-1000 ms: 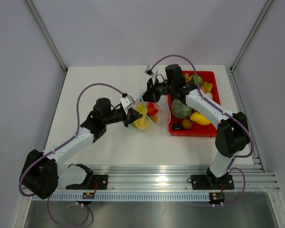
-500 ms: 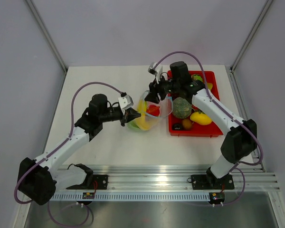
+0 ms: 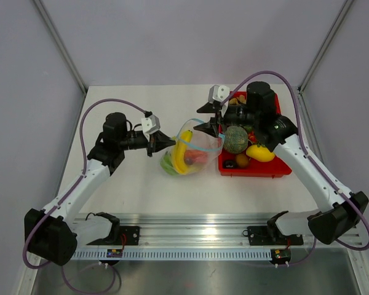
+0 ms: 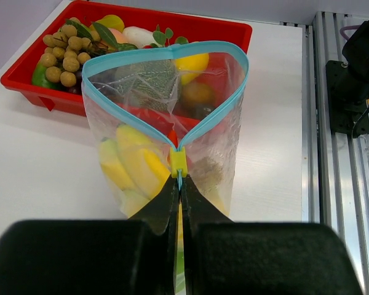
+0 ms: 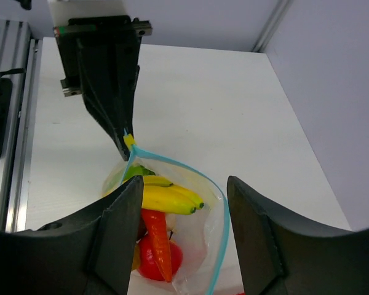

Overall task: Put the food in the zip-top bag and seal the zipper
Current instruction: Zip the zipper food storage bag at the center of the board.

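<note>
Jaws on your left gripper [image 4: 179, 184] are pinched together on the zip-top bag [image 4: 215, 123] at the corner of its mouth, just below a yellow slider tab [image 4: 178, 161]. The black gripper body blocks everything lower, so you cannot see whether the bag's base touches the worktop [image 3: 129, 184]. Your right gripper [image 5: 183, 184] hovers over the mouth, jaws wide apart. The zipper [image 4: 141, 54] gapes in a loop, unsealed. Inside you can pick out bananas [image 5: 169, 198], a carrot [image 5: 160, 239] and a red round fruit [image 5: 157, 263] partly covered by the carrot. A green piece [image 5: 134, 173] beneath is probably leafy greens. The melon [image 3: 235, 139] and nuts [image 4: 61, 58] sit in the red tray [image 3: 277, 170], which the bag partly hides in the left wrist view.
</note>
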